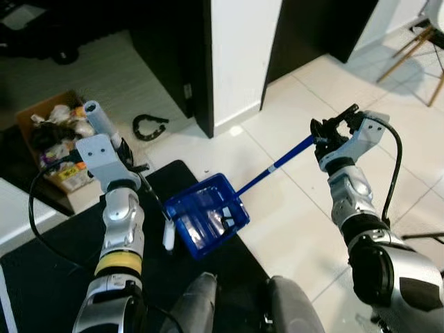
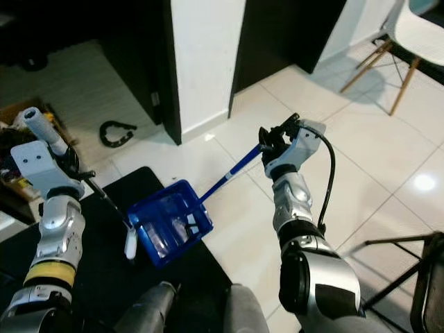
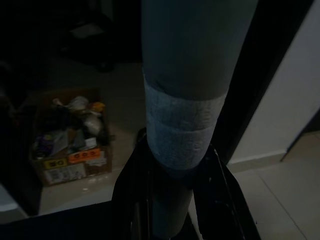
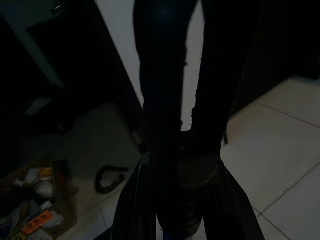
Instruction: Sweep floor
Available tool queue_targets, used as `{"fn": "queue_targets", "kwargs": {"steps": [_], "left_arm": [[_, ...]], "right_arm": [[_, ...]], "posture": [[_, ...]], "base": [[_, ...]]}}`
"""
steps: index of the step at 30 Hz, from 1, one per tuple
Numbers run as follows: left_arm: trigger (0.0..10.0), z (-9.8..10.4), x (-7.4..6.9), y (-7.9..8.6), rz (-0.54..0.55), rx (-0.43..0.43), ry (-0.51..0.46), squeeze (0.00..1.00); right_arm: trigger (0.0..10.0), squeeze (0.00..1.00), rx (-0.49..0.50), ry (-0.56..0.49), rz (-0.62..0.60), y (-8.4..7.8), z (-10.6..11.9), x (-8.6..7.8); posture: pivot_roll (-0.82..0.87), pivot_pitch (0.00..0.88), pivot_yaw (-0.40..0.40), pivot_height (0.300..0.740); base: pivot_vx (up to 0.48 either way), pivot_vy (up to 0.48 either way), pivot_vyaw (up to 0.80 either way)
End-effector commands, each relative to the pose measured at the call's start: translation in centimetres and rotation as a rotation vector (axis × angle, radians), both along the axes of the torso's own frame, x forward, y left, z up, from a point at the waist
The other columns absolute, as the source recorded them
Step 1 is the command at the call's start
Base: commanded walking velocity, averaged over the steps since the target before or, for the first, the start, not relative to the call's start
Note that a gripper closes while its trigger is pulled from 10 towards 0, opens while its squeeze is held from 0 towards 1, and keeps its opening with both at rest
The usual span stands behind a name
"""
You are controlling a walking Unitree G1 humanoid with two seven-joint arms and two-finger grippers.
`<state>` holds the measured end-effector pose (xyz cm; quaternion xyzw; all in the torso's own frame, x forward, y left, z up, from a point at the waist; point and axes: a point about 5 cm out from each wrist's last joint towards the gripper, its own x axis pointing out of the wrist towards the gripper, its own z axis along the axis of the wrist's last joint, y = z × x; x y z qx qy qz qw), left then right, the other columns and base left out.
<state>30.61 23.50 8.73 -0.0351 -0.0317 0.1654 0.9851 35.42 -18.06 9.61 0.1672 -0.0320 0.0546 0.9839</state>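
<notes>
Far left: cardboard box [image 1: 48,149] packed w/ mixed clutter, sitting on pale tile floor [image 1: 291,139] beside the black mat [image 1: 48,270]. Left gripper [image 1: 114,149] is up near the box, fingers clamped on the grey broom handle [image 1: 97,118]; wrist cam shows the handle w/ a lighter tape band running straight btwn the two black fingers [image 3: 130,190]. Thin shaft runs down & rightward from the grip to a small white broom head [image 1: 168,236], resting on the mat just beside the dustpan. A black U-shaped object [image 1: 148,126] lies on the tile near a dark door frame, apart from the rest. Centre: blue dustpan [image 1: 207,215], at the mat's right edge, a few pale bits inside. Its blue dustpan handle [image 1: 274,166] slants up to the right, w/ a white band midway. Right gripper [image 1: 331,130] is closed around the handle's top end, held over the tile. Far right: wooden chair legs [image 1: 409,52].
</notes>
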Motion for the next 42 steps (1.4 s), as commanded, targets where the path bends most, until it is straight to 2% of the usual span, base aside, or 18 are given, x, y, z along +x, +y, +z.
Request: {"fn": "queue_targets", "kwargs": {"steps": [1, 10, 13, 14, 17, 19, 27, 30, 40, 42], "left_arm": [[10.0, 1.0, 0.3, 0.1, -0.004, 0.015, -0.037, 0.0], [10.0, 0.6, 0.3, 0.2, -0.003, 0.028, -0.006, 0.0], [10.0, 0.0, 0.3, 0.2, -0.002, 0.028, 0.041, 0.0], [10.0, -0.4, 0.3, 0.1, -0.004, 0.025, 0.075, 0.0], [10.0, -1.6, 0.4, -0.2, -0.035, 0.07, 0.179, 0.0], [10.0, -1.9, 0.3, -0.2, -0.036, 0.088, 0.195, 0.0], [10.0, -2.0, -0.2, 0.3, -0.012, 0.07, 0.186, 0.0], [10.0, -2.0, -0.2, 0.2, -0.011, 0.069, 0.187, 0.0], [10.0, -2.1, -0.2, -0.2, -0.04, 0.071, 0.19, 0.0], [10.0, -2.1, -0.2, -0.2, -0.043, 0.071, 0.195, 0.0]], "right_arm": [[10.0, 0.0, 0.006, -0.002, 0.011, 0.2, 0.1, 0.1], [10.0, 0.0, 0.005, -0.006, 0.015, 0.2, 0.2, 0.2], [10.0, 0.0, 0.008, -0.005, 0.015, 0.3, 0.3, 0.2], [10.0, 0.0, 0.008, -0.004, 0.015, 0.4, 0.4, 0.3], [10.0, 0.0, 0.006, 0.002, 0.011, 0.5, 0.4, 0.4], [10.0, 0.0, 0.002, 0.007, 0.008, 0.5, 0.2, 0.2], [10.0, 0.0, -0.012, 0.018, -0.05, -1.8, -0.6, -0.6], [10.0, 0.0, -0.014, 0.017, -0.061, -2.0, -0.5, -0.6], [10.0, 0.0, -0.027, 0.022, -0.1, -2.8, -0.7, -0.9], [10.0, 0.0, -0.072, 0.033, -0.099, -3.0, -0.7, -1.0]], "posture": [[0.05, 0.091, -0.049, 0.74], [0.05, 0.081, -0.052, 0.74], [0.06, 0.071, -0.052, 0.74], [0.05, 0.097, -0.049, 0.74], [0.05, 0.132, -0.044, 0.74], [0.05, 0.125, -0.042, 0.74], [0.04, 0.121, -0.032, 0.74], [0.03, 0.118, -0.031, 0.74], [0.04, 0.114, -0.035, 0.74], [0.04, 0.105, -0.034, 0.74]], "base": [[0.0, 0.0, 0.8], [0.0, 0.0, 0.8], [0.0, 0.0, 0.8], [0.0, 0.0, 0.8], [0.0, 0.0, 0.8], [0.0, 0.0, 0.8], [0.0, 0.0, 0.8], [0.0, 0.0, 0.8], [0.0, 0.0, 0.0], [0.0, 0.0, 0.0]]}}
